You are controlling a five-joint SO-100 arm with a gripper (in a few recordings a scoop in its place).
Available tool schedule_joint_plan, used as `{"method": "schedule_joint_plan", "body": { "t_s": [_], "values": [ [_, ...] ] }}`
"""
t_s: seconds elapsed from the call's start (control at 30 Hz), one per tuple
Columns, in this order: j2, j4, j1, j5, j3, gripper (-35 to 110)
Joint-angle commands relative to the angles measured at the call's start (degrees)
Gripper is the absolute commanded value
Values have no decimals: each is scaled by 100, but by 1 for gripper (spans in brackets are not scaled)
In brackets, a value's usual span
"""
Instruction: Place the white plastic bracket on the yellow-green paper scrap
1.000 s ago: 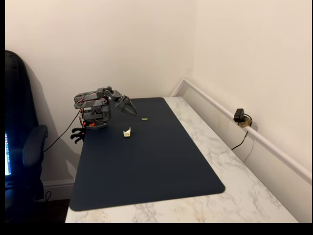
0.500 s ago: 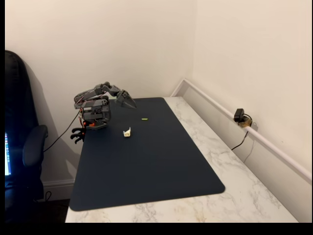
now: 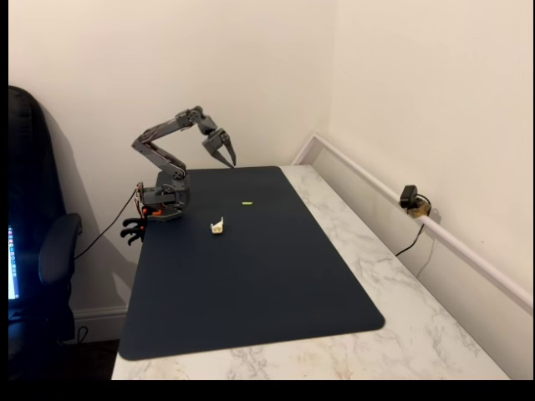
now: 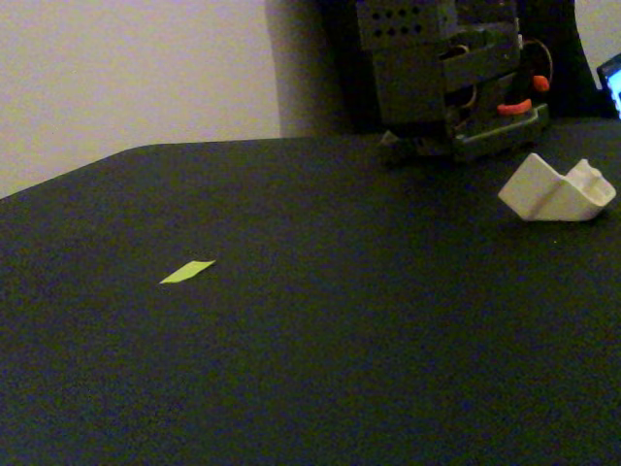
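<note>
The white plastic bracket (image 3: 217, 226) lies on the dark mat (image 3: 251, 284), close in front of the arm's base (image 3: 163, 205); a low fixed view shows it as an angular off-white piece (image 4: 558, 191). The yellow-green paper scrap (image 3: 247, 202) lies flat on the mat, a short way from the bracket toward the back right; it is the thin strip (image 4: 187, 272) in the low fixed view. My gripper (image 3: 227, 164) hangs high above the mat's far edge, fingers pointing down, slightly apart and holding nothing. It is well above both things.
The mat covers most of a marble table (image 3: 401, 276) set in a wall corner. A small camera (image 3: 410, 199) with a cable sits by the right wall rail. A dark office chair (image 3: 42, 251) stands at the left. The arm's base (image 4: 456, 68) rises behind the bracket.
The arm has unfolded from its low resting pose, and the gripper has risen up and slightly right. The bracket and paper scrap have not moved.
</note>
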Motion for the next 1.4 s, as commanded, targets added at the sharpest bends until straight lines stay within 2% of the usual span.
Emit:
{"method": "schedule_joint_plan", "body": {
  "t_s": [0.0,0.1,0.2,0.23,0.3,0.57,0.77,0.9,1.0,1.17,1.27,1.37],
  "values": [
    [-624,747,-97,352,-1521,3],
    [-1213,1406,-299,220,-2522,2],
    [-1415,1608,-519,176,-2865,2],
    [-1521,1723,-545,281,-2936,2],
    [-1723,2039,-571,1099,-2936,2],
    [-1811,2057,-791,1591,-2953,5],
    [-1925,1731,-1125,1274,-2654,0],
    [-1986,1907,-1652,1072,-2733,14],
    [-1960,2057,-2259,1354,-2839,24],
    [-1406,1099,-3507,2566,-1468,29],
    [-940,343,-3727,3050,-158,30],
    [-510,44,-3691,3296,642,30]
  ]
}}
